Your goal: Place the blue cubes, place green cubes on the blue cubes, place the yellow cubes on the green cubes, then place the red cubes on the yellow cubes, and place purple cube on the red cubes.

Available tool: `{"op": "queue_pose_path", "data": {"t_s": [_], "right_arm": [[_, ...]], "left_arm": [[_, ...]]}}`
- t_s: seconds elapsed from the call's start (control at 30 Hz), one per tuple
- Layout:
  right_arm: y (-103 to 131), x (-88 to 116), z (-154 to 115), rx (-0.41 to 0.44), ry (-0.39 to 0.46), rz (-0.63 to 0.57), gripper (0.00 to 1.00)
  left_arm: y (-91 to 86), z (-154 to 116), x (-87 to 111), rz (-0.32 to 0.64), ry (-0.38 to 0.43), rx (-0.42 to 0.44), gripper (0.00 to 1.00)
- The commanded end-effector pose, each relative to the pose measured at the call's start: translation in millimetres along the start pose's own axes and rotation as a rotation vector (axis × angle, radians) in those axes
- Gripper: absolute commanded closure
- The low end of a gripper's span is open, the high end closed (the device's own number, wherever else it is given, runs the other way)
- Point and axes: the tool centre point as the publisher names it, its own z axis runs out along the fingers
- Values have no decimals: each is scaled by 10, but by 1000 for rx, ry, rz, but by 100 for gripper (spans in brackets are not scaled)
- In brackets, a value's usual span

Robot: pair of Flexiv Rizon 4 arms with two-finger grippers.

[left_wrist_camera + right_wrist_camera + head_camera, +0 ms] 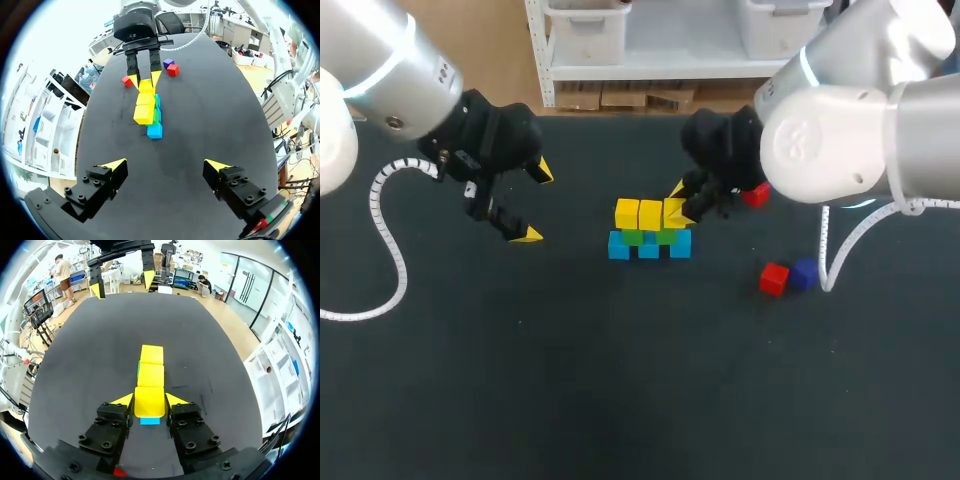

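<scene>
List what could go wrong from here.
1. The right jaws clamp the end yellow cube atop the stack. Opening unevenly or dragging on retreat could pull it off the green cube or topple the stack.
2. A red cube lies close beside that arm, and swinging away might knock it.

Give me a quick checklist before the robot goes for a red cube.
1. Yellow row level, in line: ok.
2. Right gripper released from end yellow cube: not ok, it grips the cube from both sides.
3. Left gripper out of the way: ok, open, off to the side.
4. Red cube free to grasp: ok, lies loose.
5. Purple cube free: ok, beside that red cube.
6. Green layer complete: cannot tell, mostly hidden.
</scene>
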Motion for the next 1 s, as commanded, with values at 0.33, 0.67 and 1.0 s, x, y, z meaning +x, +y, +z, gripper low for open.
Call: {"op": "queue_pose_path", "data": {"t_s": [0.33, 0.67, 1.0], "right_arm": [[-40, -4, 37, -8, 1, 0, 100], [-46, 3, 53, -13, -5, 4, 100], [-55, 14, 65, -14, -6, 7, 100]], "left_arm": [[2, 0, 13, 3, -4, 0, 0], [2, 0, 13, 3, -4, 0, 0], [2, 0, 13, 3, -4, 0, 0]]}}
